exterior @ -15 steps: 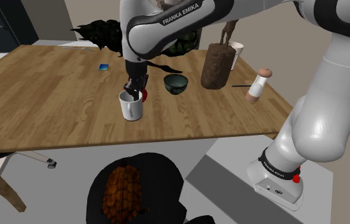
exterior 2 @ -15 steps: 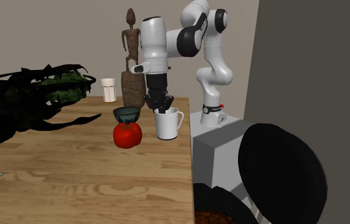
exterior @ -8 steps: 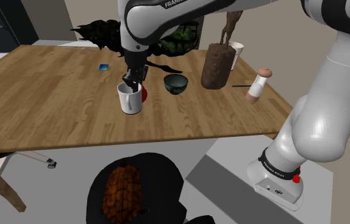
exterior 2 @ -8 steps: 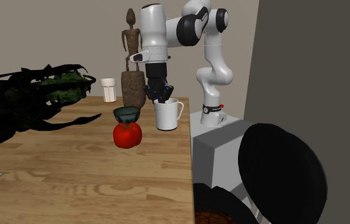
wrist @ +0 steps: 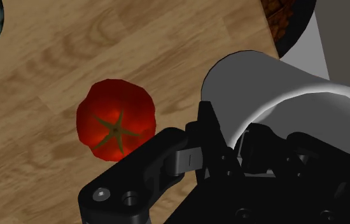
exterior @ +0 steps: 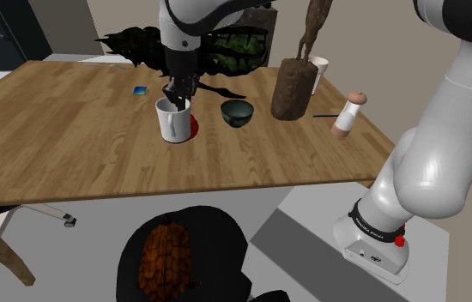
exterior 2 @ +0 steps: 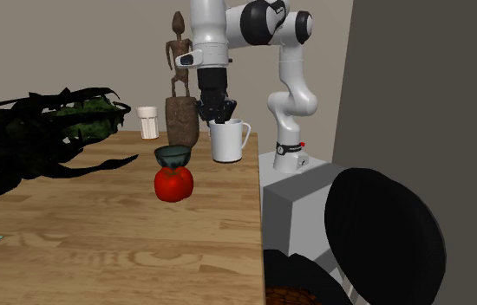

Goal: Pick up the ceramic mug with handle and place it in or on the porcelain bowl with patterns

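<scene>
The white mug (exterior: 174, 123) with a handle hangs a little above the wooden table (exterior: 63, 129), and my black gripper (exterior: 177, 99) is shut on its rim from above. In the second exterior view the mug (exterior 2: 227, 141) hangs under the gripper (exterior 2: 217, 117), near the table's edge. The dark patterned bowl (exterior: 237, 112) stands on the table to the shoulder view's right of the mug. In the wrist view one finger is outside the mug (wrist: 275, 95) wall and one inside, the gripper (wrist: 231, 137) clasping the rim. The bowl (exterior 2: 173, 156) is empty.
A red tomato (exterior: 194, 127) lies between mug and bowl, just behind the mug; it lies below the hand (wrist: 115, 119). A brown wooden statue (exterior: 293, 86), a white cup (exterior: 319, 69) and a pepper mill (exterior: 347, 114) stand beyond the bowl. A blue card (exterior: 140, 90) and a dark plant (exterior: 140, 43) sit farther back.
The gripper has risen with the mug clasped in it; the mug has left the tabletop and now hangs higher. Bowl and tomato have stayed put.
</scene>
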You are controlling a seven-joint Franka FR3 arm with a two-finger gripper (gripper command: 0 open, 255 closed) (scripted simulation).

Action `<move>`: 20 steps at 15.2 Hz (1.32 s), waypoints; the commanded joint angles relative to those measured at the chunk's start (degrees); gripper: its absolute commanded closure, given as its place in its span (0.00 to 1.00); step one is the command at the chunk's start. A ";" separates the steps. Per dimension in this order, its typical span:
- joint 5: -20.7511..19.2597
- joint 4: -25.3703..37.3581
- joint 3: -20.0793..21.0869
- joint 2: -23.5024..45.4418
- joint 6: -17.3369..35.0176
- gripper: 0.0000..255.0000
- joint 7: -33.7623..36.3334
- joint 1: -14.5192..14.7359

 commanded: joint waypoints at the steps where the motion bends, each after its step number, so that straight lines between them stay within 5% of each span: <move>1: 0.04 1.24 -0.02 -0.33 -1.57 1.00 0.00 -0.04; 4: 0.06 2.97 -0.02 -0.60 -3.56 1.00 0.07 -0.05; 20: 1.36 0.61 -9.85 -4.65 -6.58 1.00 -21.26 -11.39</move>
